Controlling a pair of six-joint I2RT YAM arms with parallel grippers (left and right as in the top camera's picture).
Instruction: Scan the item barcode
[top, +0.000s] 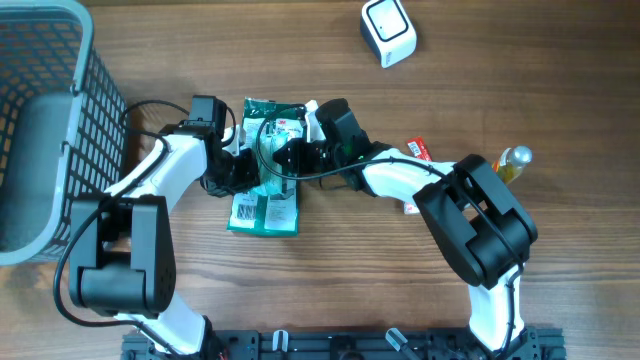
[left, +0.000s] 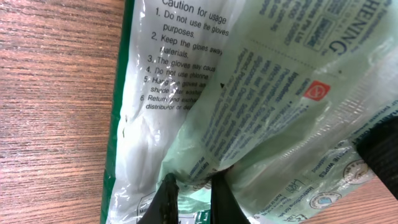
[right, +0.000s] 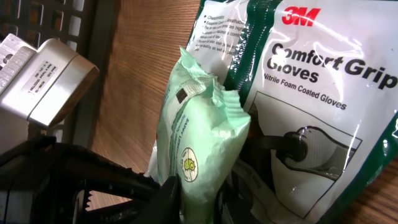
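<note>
Overhead view, middle of the counter (top: 350, 285): finds a green-and-white gloves pack (top: 265, 215) lying flat, with the left hand (top: 245, 167) and the right hand (top: 288, 155) meeting over its far half. Left wrist view: shows the left hand pinched tight on a lower fold of the pale green wipes pack (left: 286, 124), fingertips almost together, with the printed back of the gloves pack just behind and to the left. Right wrist view: shows the right hand set narrow on the bottom end of that wipes pack, one dark finger on each side, pressing the film. Shows the pack upright and crumpled, a small dark label near its top, and the gloves pack's front reading "3M Comfort Grip Gloves" touching it on the right. Places the wipes pack between the two hands, over the gloves pack, around the counter's centre. Elsewhere from overhead: white scanner (top: 388, 30) near the far edge, well apart from the wipes pack; grey mesh basket (top: 85, 90) along the left edge; small yellowish bottle (top: 512, 162) and a red-and-white packet (top: 418, 150) toward the right edge, beside the right arm.
</note>
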